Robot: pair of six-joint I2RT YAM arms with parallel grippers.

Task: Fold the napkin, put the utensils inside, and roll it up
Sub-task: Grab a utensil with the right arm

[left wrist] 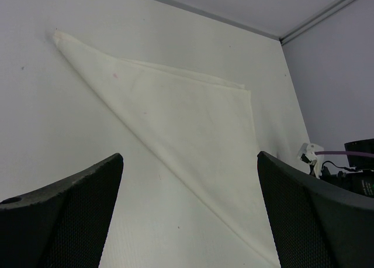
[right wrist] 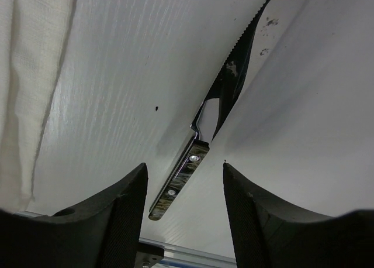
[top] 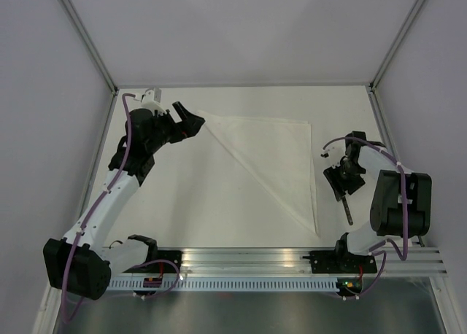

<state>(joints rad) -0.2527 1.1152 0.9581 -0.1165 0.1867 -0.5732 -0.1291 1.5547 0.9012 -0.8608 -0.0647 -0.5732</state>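
The napkin [top: 277, 159] lies flat as a white triangle, its long folded edge running from the far left corner to the near right corner. My left gripper [top: 191, 119] hovers by that far left corner, open and holding nothing. In the left wrist view the napkin [left wrist: 193, 122] spreads out beyond the wide-apart fingers of the left gripper [left wrist: 190, 155]. The knife [top: 348, 211] lies on the table just right of the napkin. My right gripper [right wrist: 184, 165] is low over the dark handle of the knife [right wrist: 181, 183]. Its fingers stand on either side with gaps showing.
An aluminium rail [top: 292, 261] runs along the near table edge, close in front of the knife handle. Frame posts [top: 383, 64] and pale walls close in the table at the back and sides. The right arm [left wrist: 350, 162] shows at the right edge of the left wrist view.
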